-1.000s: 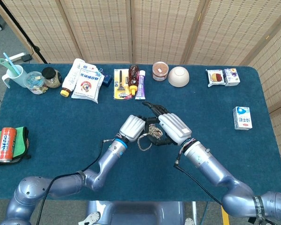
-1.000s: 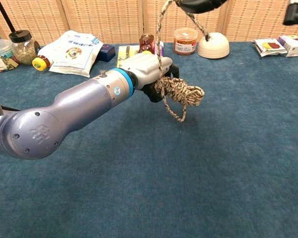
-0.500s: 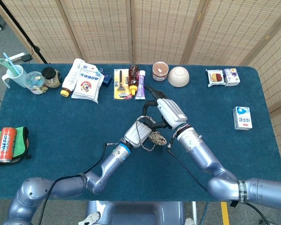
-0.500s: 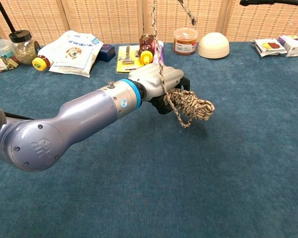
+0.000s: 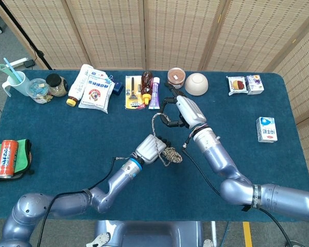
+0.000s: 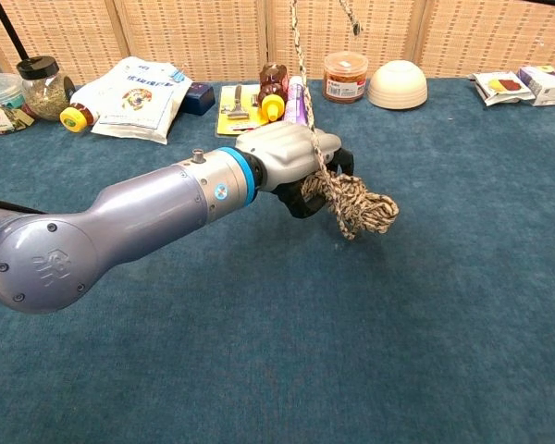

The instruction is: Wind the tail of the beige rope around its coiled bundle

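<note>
Beige rope is what we're looking at, bunched into a coiled bundle that hangs off the front of the left robot hand, above the blue tabletop rather than lying on it. In the chest view the left robot hand's dark fingers are wrapped around the near end of the bundle, so it's clearly gripping it. In the head view the same bundle sits just right of the left robot hand, roughly mid-tabletop.

From the bundle the tail runs almost straight up and out of the top of the chest view. In the head view we can follow the tail up to the right robot hand, which is raised farther back, near the row of stuff along the far edge. Its fingers are curled in with the rope looping through them, so it's holding the tail.

Back row behind all this: a white bowl, a brown-lidded jar, a white pouch, and off at the left edge an orange can on a green cloth.
</note>
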Tool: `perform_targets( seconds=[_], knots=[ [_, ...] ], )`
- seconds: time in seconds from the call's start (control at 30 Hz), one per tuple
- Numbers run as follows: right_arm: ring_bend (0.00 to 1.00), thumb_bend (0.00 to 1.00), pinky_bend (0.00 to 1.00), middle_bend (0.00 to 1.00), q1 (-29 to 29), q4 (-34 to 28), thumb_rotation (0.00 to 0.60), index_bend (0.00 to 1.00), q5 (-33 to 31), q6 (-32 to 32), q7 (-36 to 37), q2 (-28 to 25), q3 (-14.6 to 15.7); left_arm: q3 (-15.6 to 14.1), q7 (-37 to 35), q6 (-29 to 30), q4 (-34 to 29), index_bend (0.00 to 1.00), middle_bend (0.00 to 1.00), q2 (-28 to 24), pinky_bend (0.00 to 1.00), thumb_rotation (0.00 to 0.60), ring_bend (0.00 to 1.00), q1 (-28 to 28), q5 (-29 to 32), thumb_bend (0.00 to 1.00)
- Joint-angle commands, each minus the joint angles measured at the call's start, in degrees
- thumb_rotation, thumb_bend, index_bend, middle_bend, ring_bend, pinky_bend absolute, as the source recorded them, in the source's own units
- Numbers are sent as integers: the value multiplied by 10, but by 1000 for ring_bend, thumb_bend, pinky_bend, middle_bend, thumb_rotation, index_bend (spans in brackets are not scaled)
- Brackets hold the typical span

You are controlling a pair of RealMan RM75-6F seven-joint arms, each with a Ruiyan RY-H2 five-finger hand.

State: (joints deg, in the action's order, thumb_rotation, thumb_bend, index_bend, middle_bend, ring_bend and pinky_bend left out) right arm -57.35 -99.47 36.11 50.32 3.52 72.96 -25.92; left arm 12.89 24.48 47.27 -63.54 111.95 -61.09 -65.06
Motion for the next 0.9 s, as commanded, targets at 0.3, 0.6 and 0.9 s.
perform_targets(
  seconds=[0.3,0.6,0.9],
  knots=[
    [0,595,0,0,-15,43,600,715,-77,7,15,25,-35,-26,-41,-23,-30,545,431,-35,575,600,389,8,-39,528],
    [0,595,0,0,-18,109,600,715,-96,-10,7,47,-22,-52,-131,-7,-74,556,435,-88,575,600,389,25,-116,531],
    [0,595,0,0,-6,171,600,715,-88,-48,19,67,-6,-55,-215,26,-133,565,440,-145,575,600,392,35,-176,532]
  ],
)
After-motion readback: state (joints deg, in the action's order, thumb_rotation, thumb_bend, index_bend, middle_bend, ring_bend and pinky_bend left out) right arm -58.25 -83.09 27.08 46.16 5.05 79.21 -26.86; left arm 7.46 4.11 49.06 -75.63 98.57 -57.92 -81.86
